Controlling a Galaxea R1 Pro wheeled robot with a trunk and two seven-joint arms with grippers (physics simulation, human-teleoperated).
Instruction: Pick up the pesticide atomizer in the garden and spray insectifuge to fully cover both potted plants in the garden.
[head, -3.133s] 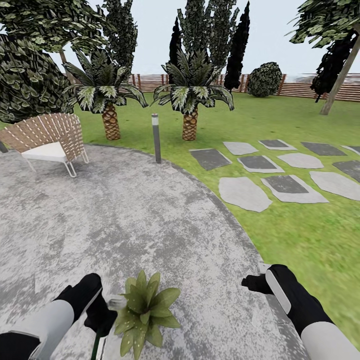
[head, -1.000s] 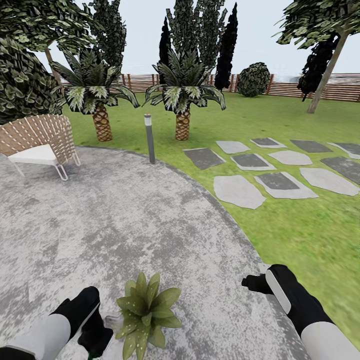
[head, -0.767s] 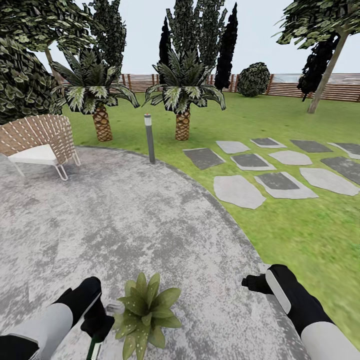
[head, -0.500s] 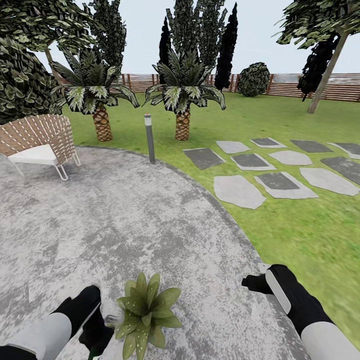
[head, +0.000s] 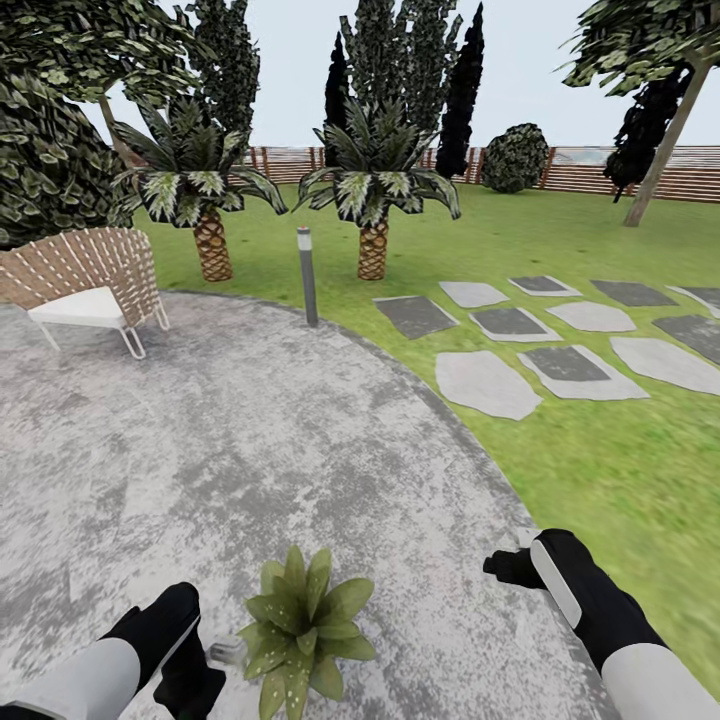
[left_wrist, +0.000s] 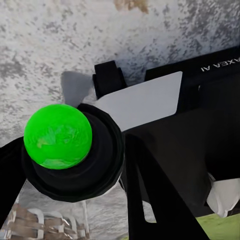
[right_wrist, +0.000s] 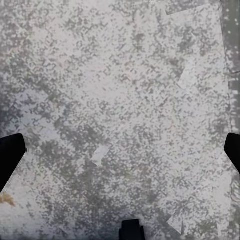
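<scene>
Atomizer (left_wrist: 70, 150) clamped in left pincer (head: 195, 665), right pincer (right_wrist: 120, 150) wide open

The round patio (head: 250, 430) looks like rough, speckled grey stone. The chair (head: 85, 280) at the left is woven brown wicker. The fence (head: 600, 175) at the back is brown wood slats.

Left arm enters at the lower left of the head view, its gripper (head: 190, 680) pointing down at the bottom edge; right arm enters lower right, gripper (head: 505, 567) pointing down at the patio, jaws spread wide apart
</scene>
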